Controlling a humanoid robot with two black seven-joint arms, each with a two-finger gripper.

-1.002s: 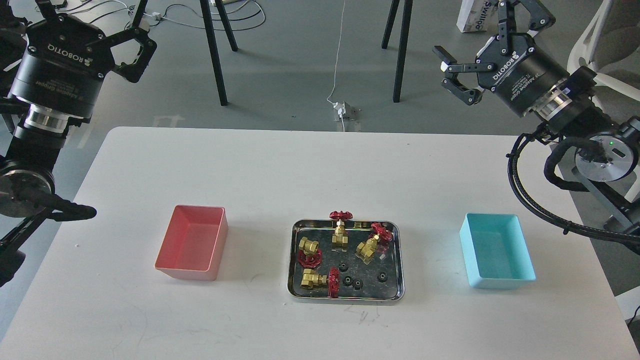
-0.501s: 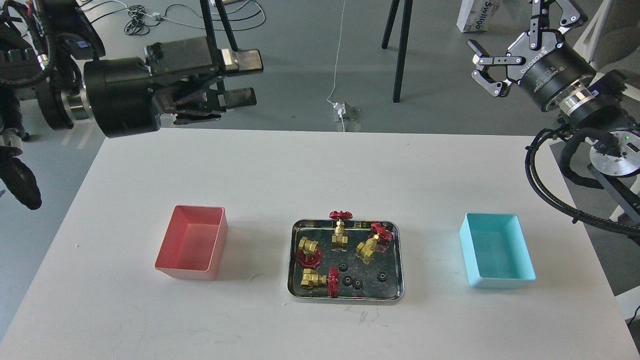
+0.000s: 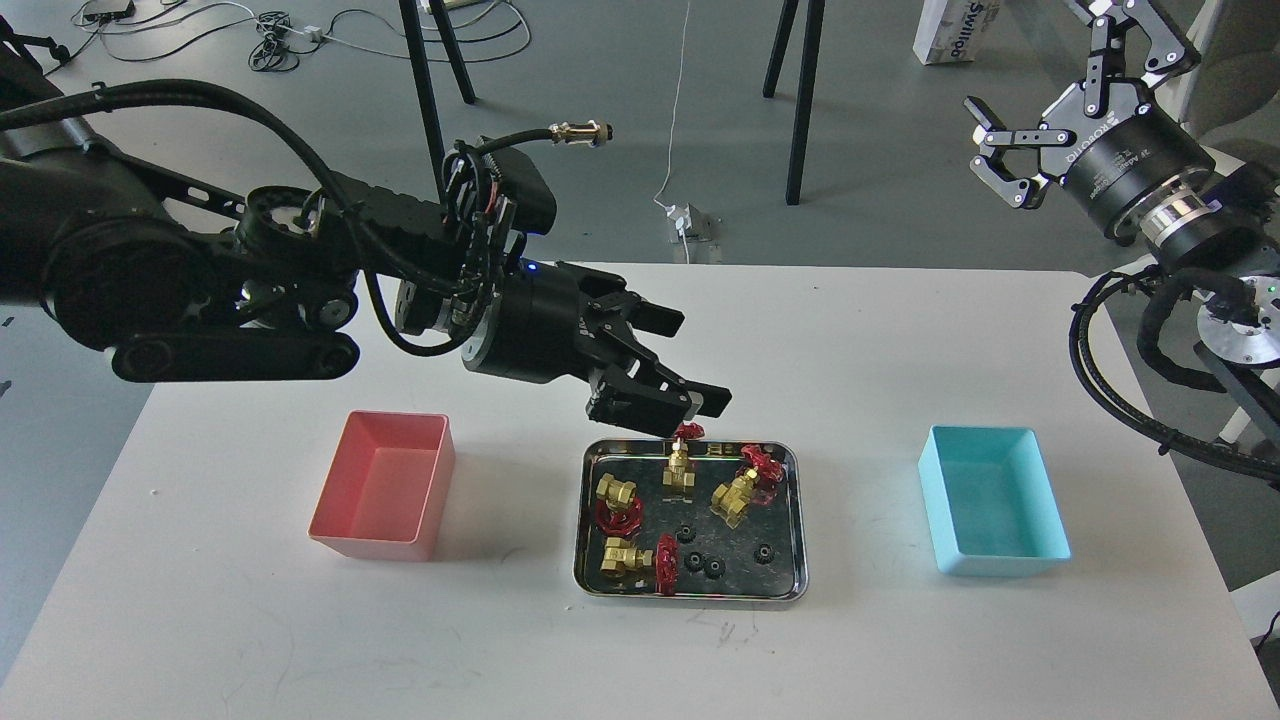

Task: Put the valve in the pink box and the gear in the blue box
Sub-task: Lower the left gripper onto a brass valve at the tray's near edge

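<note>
Several brass valves with red handwheels lie in a shiny steel tray [image 3: 790, 590] at the table's middle; one valve [image 3: 680, 462] stands at the tray's back edge. Several tiny black gears [image 3: 688, 534] lie in the tray's front part. The pink box [image 3: 383, 484] stands empty to the left of the tray. The blue box [image 3: 993, 499] stands empty to the right. My left gripper [image 3: 690, 365] is open and empty, well above and behind the back valve. My right gripper [image 3: 1060, 75] is open and empty, high beyond the table's far right corner.
The white table [image 3: 300, 640] ends well behind the tray's far side. Black stand legs [image 3: 798, 110], cables and a power adapter are on the floor beyond. A white carton [image 3: 947, 30] is at the back right.
My left arm has swung from the far left down and right over the table to the tray's back edge. My right gripper has drawn back a little to the right.
</note>
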